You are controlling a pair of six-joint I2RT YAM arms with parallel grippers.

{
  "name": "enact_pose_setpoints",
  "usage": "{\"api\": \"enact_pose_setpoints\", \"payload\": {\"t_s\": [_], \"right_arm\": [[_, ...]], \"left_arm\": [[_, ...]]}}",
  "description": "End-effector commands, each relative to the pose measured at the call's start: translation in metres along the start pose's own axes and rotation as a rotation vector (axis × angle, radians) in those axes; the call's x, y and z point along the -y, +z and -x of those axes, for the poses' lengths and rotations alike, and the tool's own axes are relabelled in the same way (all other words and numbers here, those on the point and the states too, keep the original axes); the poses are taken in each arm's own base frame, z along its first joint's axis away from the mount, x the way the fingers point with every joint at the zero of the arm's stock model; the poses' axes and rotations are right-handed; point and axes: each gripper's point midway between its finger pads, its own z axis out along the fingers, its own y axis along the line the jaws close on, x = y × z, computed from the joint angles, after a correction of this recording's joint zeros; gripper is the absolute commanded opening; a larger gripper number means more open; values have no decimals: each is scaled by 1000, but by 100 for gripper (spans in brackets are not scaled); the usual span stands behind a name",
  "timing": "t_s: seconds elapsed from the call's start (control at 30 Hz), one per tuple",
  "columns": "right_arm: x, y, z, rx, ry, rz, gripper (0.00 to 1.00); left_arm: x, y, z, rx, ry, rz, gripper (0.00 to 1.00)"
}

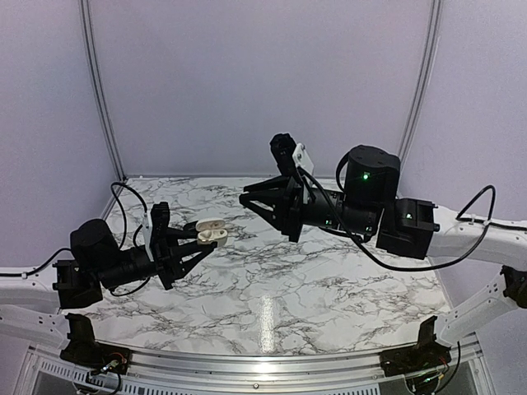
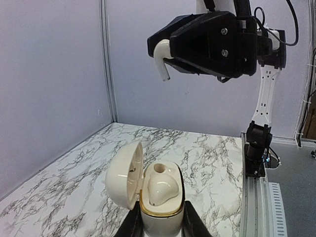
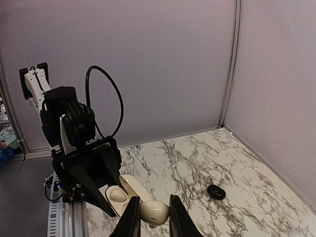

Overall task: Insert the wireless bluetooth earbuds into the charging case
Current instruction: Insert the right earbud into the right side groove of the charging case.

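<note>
Charging case (image 2: 157, 221), lid (image 2: 123, 175) open, clamped upright betw. left fingers (image 2: 195, 228), held off bench (image 1: 329, 280) as steady target. Pale earbud (image 3: 154, 212) pinched betw. right fingers (image 3: 177, 219), stem down, just short of case, prob. ready for insertion

No text, label, brand mark, number or sign was legible in any of the three views. The charging case (image 2: 123, 175) showed a plain glossy shell. The arm housings were too small or too dark for any marking to be read.
</note>
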Motion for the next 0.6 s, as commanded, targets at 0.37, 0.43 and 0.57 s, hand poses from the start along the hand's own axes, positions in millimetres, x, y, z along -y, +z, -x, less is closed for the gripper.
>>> {"api": "enact_pose_setpoints", "payload": {"t_s": [0.37, 0.43, 0.57], "right_arm": [[-11, 16, 24, 111, 12, -5, 8], [-11, 20, 20, 102, 13, -15, 8], [-13, 27, 13, 86, 14, -15, 8]], "left_arm": [[-14, 1, 41, 134, -49, 70, 0], [-15, 2, 42, 137, -49, 75, 0], [-17, 2, 45, 153, -48, 81, 0]]}}
